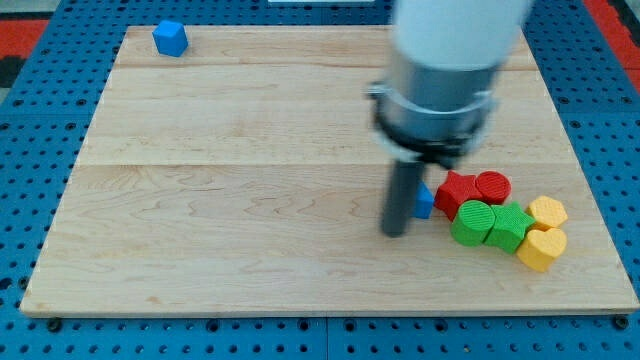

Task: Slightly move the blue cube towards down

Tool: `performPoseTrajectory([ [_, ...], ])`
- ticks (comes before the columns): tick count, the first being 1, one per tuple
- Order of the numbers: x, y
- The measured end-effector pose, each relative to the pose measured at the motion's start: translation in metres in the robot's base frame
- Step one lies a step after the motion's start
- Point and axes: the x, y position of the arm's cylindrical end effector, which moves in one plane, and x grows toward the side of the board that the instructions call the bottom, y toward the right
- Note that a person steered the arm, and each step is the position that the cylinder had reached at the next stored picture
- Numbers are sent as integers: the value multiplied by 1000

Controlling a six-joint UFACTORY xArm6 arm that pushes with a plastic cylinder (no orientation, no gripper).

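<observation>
**Push not begun, tip far from blue cube**

Blue cube (170,38) sits at the board's (230,200) top-left corner, apparently unmoved; the whole downward nudge looks left to do. Rod hangs vertical, my tip (395,232) resting on the wood well apart from it, just beside a small blue block (424,203) and the red (472,190), green (490,225), yellow (544,236) cluster. No gripper, nothing held.

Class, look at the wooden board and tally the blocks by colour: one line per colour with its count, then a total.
Blue: 2, a blue cube and a blue block partly hidden behind my tip
Red: 2
Green: 2
Yellow: 2
Total: 8 blocks
</observation>
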Motion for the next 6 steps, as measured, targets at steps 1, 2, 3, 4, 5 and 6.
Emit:
performPoseTrajectory([
  [1,-31,-121],
  [2,-103,-219],
  [3,-187,-298],
  [4,-282,-339],
  [5,-339,-325],
  [6,-327,-227],
])
